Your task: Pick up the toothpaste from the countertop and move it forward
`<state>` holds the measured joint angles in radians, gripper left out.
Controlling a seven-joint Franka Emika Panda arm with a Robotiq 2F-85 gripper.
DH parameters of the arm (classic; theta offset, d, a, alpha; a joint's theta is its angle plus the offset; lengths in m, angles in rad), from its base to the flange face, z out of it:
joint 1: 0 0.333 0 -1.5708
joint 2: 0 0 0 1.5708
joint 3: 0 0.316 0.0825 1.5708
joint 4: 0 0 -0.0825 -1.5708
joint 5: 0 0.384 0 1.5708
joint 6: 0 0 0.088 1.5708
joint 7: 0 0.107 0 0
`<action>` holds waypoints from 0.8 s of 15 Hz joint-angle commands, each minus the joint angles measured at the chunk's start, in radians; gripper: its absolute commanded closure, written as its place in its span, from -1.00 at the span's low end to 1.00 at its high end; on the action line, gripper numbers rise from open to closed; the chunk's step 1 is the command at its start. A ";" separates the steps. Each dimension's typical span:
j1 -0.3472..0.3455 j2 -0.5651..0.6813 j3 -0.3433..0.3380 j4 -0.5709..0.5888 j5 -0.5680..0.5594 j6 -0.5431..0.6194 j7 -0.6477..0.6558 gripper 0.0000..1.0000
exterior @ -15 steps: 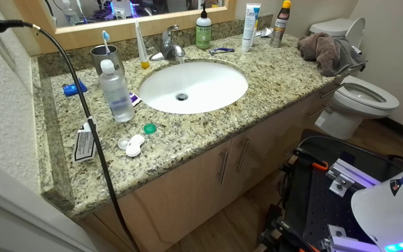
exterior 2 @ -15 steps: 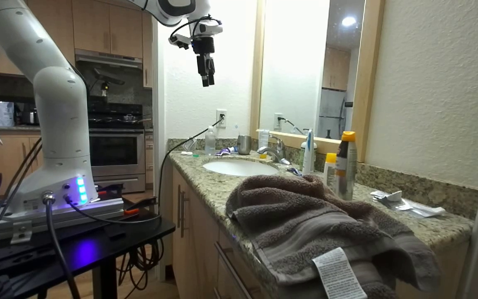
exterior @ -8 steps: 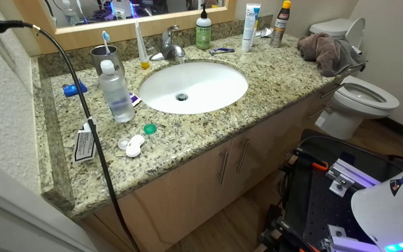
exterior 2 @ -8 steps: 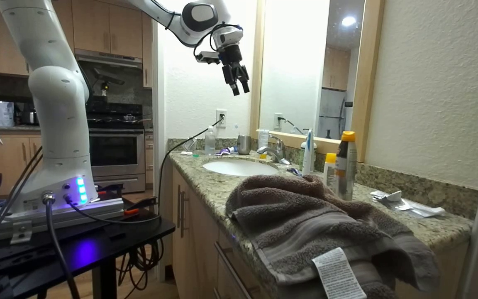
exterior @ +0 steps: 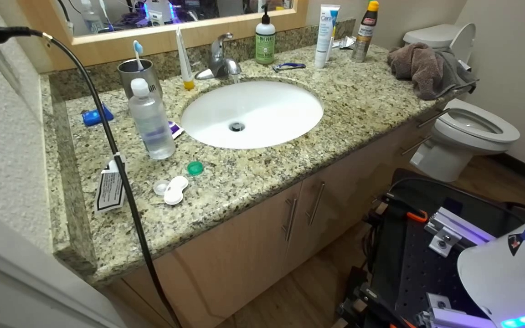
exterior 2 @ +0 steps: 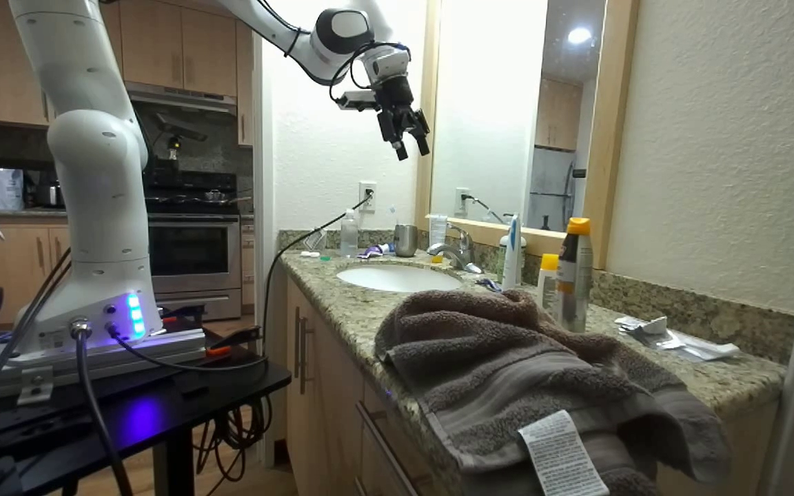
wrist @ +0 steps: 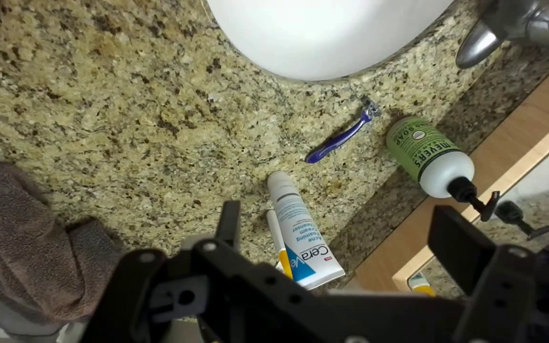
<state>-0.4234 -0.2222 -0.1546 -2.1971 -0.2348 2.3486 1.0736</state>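
Note:
The toothpaste, a tall white tube with bluish print, stands upright on the speckled granite countertop in both exterior views (exterior: 325, 38) (exterior 2: 511, 256). The countertop (exterior: 358, 95) has a white oval sink (exterior: 253, 114) set in it. In the wrist view the toothpaste (wrist: 301, 228) shows from above, between the finger directions but well below them. My gripper (exterior 2: 413, 152) is high in the air, tilted, above the sink and faucet area in an exterior view. In the wrist view its fingers (wrist: 342, 228) are wide apart with nothing between them. The gripper is out of the frame in an exterior view.
A white, yellow-capped bottle (exterior 2: 547, 282) and a spray can (exterior 2: 574, 275) stand close to the tube. A green soap bottle (wrist: 429, 157), a purple razor (wrist: 339, 140) and the faucet (exterior: 220, 59) are nearby. A towel (exterior 2: 542, 386) covers the counter's near end. The mirror (exterior 2: 486, 138) is behind.
My gripper has moved right in an exterior view, toward the mirror, and slightly lower. It has tilted, and its fingers show more clearly apart. The toothpaste and other objects have not moved.

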 commanded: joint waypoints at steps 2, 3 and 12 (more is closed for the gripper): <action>-0.014 0.073 -0.005 0.059 -0.113 0.003 0.250 -1.00; -0.010 0.093 -0.013 0.082 -0.117 -0.009 0.309 -1.00; 0.040 0.211 -0.103 0.197 -0.154 -0.026 0.665 -1.00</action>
<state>-0.4188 -0.0121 -0.2221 -2.0045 -0.3906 2.3260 1.7437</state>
